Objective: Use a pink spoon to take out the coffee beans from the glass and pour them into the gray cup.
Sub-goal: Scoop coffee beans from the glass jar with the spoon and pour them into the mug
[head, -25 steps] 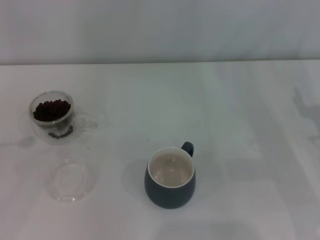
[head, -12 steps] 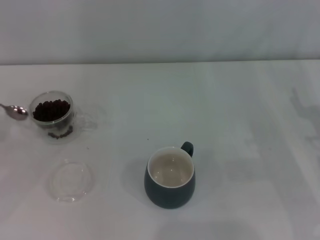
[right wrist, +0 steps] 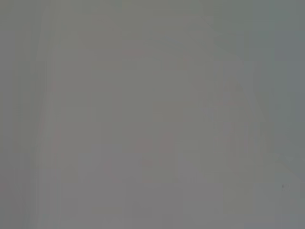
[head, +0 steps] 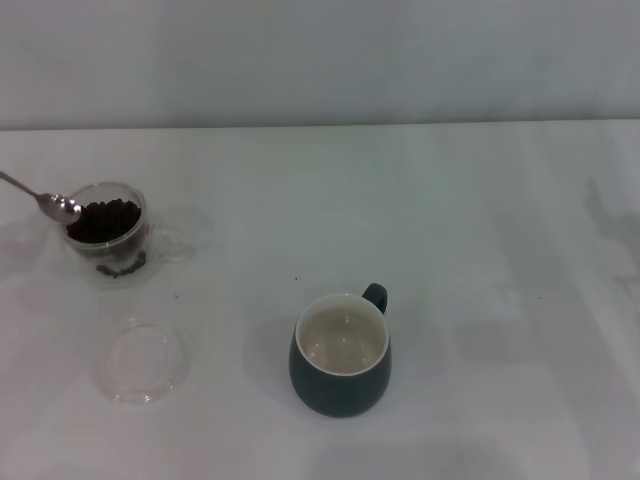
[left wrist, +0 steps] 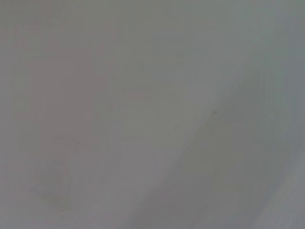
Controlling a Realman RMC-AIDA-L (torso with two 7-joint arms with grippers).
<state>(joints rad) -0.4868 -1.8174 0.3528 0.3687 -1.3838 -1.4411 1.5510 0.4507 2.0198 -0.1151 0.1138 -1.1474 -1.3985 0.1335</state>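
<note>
In the head view the glass [head: 108,232] stands at the left of the white table with a heap of dark coffee beans [head: 103,220] inside. The pink spoon [head: 55,204] reaches in from the left edge; only its shiny bowl and thin neck show, the bowl at the glass's left rim above the beans. Its handle is out of view. The gray cup [head: 340,358] stands near the front centre, its off-white inside bare, handle pointing away. Neither gripper shows in any view; both wrist views show only plain pale surface.
A flat clear round glass dish [head: 143,359] lies on the table [head: 480,250] in front of the glass. A few small dark specks dot the tabletop between the glass and the cup.
The spoon has come in from the left edge and moved right and up; its bowl now sits at the glass's rim. A little earlier it was not in view.
</note>
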